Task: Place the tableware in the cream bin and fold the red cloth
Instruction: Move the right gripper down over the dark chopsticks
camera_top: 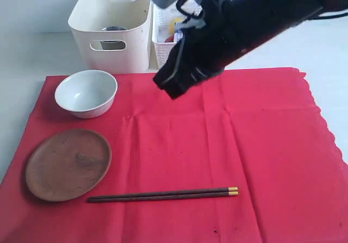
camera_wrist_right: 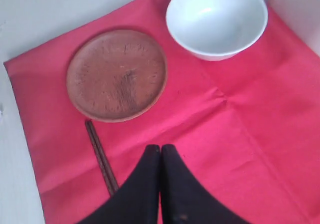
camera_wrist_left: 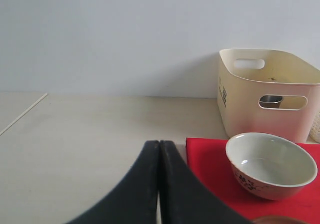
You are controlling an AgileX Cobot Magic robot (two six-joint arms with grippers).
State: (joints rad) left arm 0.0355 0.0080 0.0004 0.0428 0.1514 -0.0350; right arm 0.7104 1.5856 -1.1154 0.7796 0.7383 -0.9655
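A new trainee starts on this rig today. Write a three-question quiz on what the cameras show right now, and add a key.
1. True or false: the bowl stands on the red cloth.
2. What shows through the handle cut-out of the cream bin? A) a fork B) a steel cup C) a teapot
3. Fill in: the right gripper, hanging over the cloth, has its jaws ___.
Key: 1 true; 2 B; 3 shut.
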